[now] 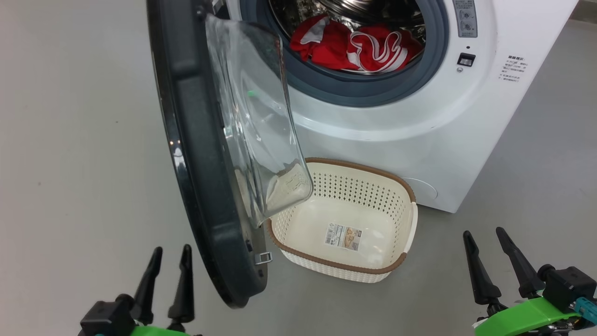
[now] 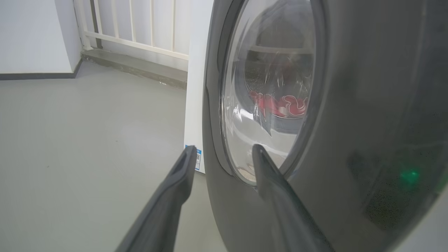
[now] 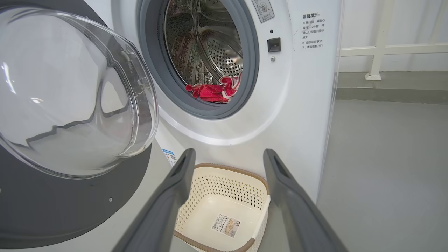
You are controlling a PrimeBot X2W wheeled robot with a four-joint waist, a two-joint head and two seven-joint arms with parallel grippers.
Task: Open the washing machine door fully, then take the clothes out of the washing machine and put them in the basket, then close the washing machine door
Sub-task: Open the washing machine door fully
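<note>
so the washing machine door (image 1: 200,154) is swung out, red clothes (image 1: 359,46) sit low inside the washing machine (image 1: 419,116), basket (image 1: 364,186) on the floor (image 1: 70,163) just in front. the left gripper (image 1: 173,248) is spread, gripping nothing, right by the door's outer rim, maybe touching, hard to tell. the right gripper (image 1: 483,232) is wide, holding nothing.

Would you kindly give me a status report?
Left gripper, right gripper open. Door open; clothes in washing machine. Basket below, door crowding its corner.
</note>
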